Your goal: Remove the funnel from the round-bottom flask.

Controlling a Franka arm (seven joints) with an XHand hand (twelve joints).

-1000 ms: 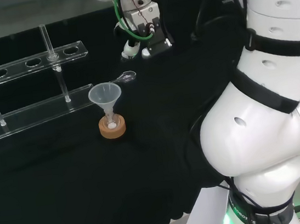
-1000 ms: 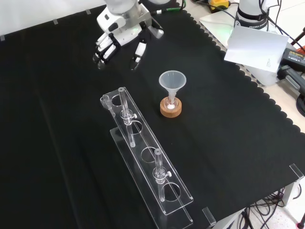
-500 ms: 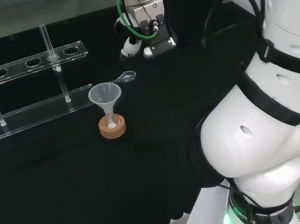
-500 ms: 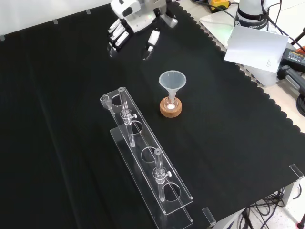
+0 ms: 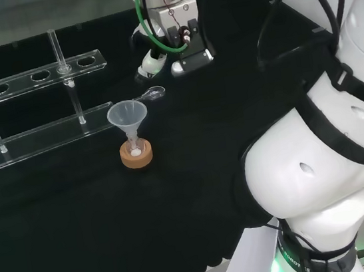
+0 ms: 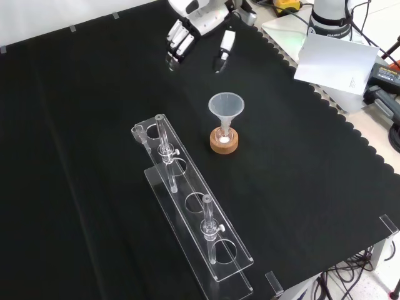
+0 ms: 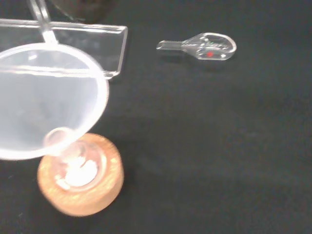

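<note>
A clear plastic funnel (image 5: 126,116) (image 6: 225,107) (image 7: 46,100) stands with its stem in a small round-bottom flask (image 5: 134,147) (image 6: 224,134) (image 7: 75,168), which holds some white powder and rests on a cork ring (image 5: 136,157) (image 6: 224,144) (image 7: 80,187). The hand (image 5: 175,33) (image 6: 197,25) hangs in the air beyond the funnel, its fingers straight and spread, holding nothing. In the front view it is above and left of the funnel; in the head view it is behind and to the funnel's right.
A clear test-tube rack (image 5: 31,109) (image 6: 190,219) (image 7: 87,41) with a few tubes stands left of the flask in the head and front views. A small clear scoop (image 5: 153,94) (image 7: 204,46) lies on the cloth between hand and funnel. The arm's white links (image 5: 328,123) rise at the head view's right.
The hand has travelled right across the front view, toward the line of the funnel, and has come slightly nearer the funnel in the head view. Funnel and flask have not moved.
</note>
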